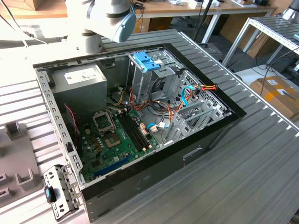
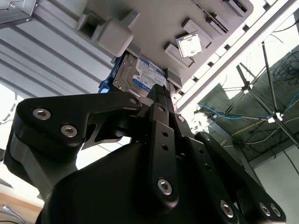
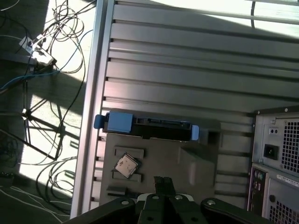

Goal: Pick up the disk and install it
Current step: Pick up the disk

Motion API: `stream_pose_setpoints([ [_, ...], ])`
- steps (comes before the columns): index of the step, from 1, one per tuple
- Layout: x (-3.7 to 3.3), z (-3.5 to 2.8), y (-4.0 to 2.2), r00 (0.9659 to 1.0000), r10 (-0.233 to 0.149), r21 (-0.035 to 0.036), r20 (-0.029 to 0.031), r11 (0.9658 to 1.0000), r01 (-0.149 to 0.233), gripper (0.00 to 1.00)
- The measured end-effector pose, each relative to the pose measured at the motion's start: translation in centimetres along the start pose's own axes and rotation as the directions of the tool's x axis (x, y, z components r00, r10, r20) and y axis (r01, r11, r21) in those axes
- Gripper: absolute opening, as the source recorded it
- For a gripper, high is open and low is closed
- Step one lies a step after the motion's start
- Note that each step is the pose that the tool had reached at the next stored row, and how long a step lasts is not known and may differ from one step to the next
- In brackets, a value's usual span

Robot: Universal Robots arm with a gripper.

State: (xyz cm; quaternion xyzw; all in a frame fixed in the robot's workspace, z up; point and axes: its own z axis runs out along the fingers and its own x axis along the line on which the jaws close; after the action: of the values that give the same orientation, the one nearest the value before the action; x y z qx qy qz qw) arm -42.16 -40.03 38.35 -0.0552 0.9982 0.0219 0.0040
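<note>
The disk, a dark flat drive with bright blue rails at both ends, stands on edge in a slot of a grey holder block on the ribbed table. In the second wrist view the disk shows its blue-and-white label face. My gripper hovers over the holder block, a short way from the disk and not touching it. Its two black fingers lie pressed together with nothing between them. In the exterior view the open computer case lies on its side, with a metal drive cage at its back.
A bare blue bracket sits on top of the drive cage, beside the grey power-supply box. A small square chip rests on the holder block. The case's rear panel stands close by. The table edge drops to cables on the floor.
</note>
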Motion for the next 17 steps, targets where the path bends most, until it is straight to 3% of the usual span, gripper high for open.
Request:
stream_pose_setpoints([
  [17,0.00,0.00,0.00,0.9976,-0.069,-0.0008,-0.0030,0.9976,0.069,0.11],
])
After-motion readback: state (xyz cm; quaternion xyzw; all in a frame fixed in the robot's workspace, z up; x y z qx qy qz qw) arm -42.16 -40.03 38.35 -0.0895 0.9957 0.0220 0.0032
